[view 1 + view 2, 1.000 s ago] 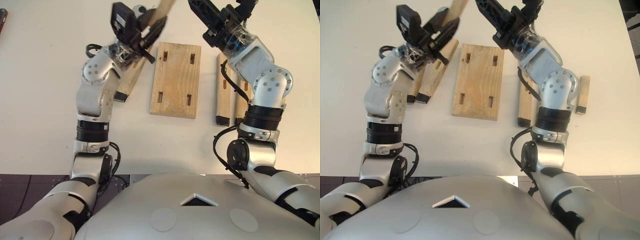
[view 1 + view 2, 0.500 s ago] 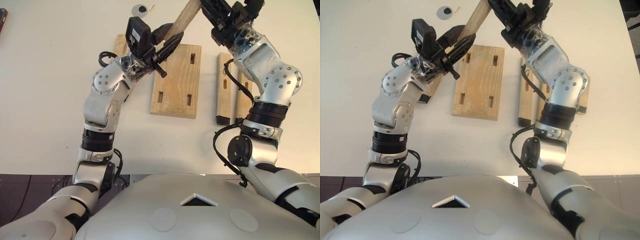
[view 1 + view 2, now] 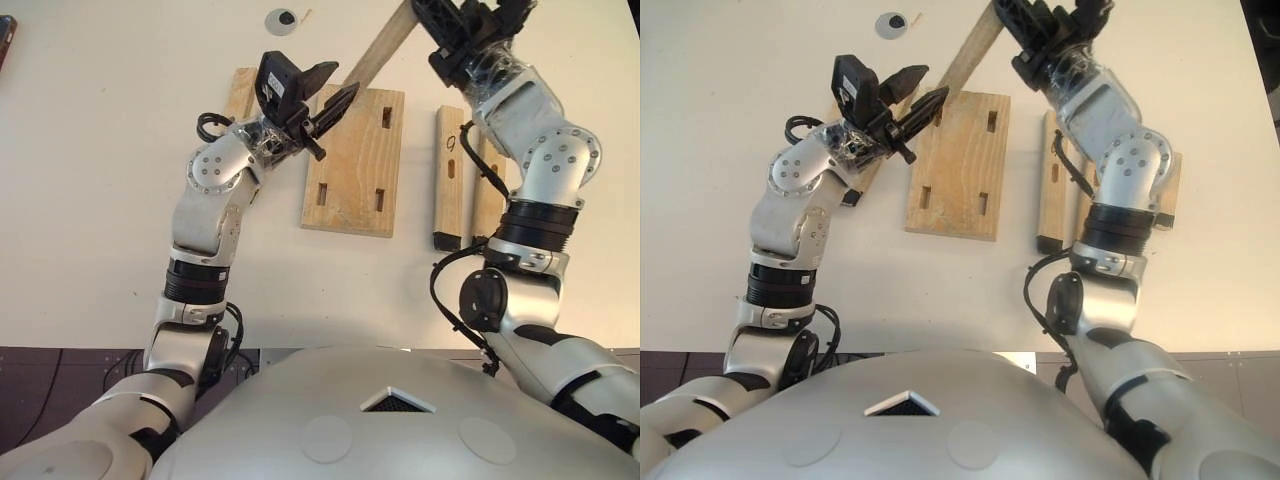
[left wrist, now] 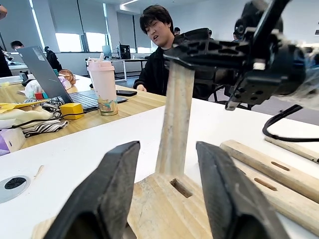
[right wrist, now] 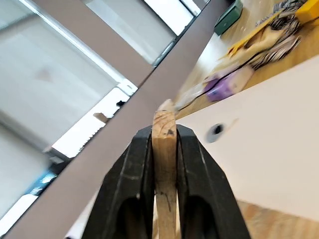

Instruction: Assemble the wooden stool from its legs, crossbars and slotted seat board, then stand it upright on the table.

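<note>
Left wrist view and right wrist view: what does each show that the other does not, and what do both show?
Left wrist view alone: the left gripper, open, near the pale slotted wooden seat board; the foot of the pale wooden leg in the air above that board; two slotted wooden bars on the white table. Right wrist view alone: the leg's top end past the fingers. Both: the leg, the right gripper shut on its upper part, the table, a round grey grommet.

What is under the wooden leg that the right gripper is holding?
The slotted seat board: the leg is held in the air above it. It is not seated.
</note>
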### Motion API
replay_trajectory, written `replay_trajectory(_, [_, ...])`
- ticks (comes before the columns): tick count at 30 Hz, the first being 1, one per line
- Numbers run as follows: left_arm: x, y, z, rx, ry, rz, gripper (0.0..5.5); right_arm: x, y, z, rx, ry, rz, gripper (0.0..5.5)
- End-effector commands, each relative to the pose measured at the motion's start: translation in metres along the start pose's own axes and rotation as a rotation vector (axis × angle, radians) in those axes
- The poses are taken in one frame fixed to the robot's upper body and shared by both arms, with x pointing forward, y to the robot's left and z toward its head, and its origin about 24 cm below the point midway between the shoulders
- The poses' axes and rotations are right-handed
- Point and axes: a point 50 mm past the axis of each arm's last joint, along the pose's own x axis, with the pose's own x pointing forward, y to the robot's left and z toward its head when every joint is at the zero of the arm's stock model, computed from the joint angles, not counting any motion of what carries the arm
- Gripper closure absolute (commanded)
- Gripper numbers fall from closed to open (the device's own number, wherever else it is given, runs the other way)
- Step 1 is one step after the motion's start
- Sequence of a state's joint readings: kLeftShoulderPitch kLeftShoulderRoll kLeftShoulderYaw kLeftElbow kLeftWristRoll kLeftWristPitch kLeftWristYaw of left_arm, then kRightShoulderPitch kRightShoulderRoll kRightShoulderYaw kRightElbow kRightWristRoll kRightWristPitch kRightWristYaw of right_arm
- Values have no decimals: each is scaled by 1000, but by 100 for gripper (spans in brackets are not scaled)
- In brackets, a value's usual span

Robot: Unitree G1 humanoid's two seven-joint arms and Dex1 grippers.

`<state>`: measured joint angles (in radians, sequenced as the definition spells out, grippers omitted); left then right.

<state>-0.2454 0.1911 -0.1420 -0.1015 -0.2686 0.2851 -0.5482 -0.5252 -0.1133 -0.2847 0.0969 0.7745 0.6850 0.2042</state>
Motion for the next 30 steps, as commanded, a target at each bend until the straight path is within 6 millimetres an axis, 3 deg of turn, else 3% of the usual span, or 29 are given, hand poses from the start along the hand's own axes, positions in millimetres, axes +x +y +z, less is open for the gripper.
replay_trajectory(1, [3,2,4,-6,-9,54,314,-19,-50,39,-235,-214,-338,512])
replay_trajectory(3, [0,6,2,-14,-9,120,312,-44,-67,76,-320,-355,-430,512])
replay_trajectory(4, [-2,9,0,-26,-15,165,330,-66,-77,94,-398,-399,-477,512])
replay_trajectory(7, [-15,17,-5,-61,-35,296,365,-104,-93,120,-507,-410,-554,512])
replay_trajectory(10, [-31,27,-12,-59,-35,434,409,-135,-93,100,-433,-364,-587,512])
replay_trajectory(13, [-49,38,-17,-65,-46,579,452,-154,-80,45,-254,-238,-597,512])
replay_trajectory(15, [-52,46,-17,-55,-49,638,484,-154,-68,27,-124,-223,-583,512])
replay_trajectory(17, [-52,50,-16,-49,-51,658,486,-151,-61,25,-72,-220,-562,512])
replay_trajectory(24, [-49,51,-19,-47,-32,634,486,-151,-63,32,-73,-229,-577,512])
replay_trajectory(30, [-49,50,-23,-53,-11,627,486,-154,-60,11,13,-186,-588,512])
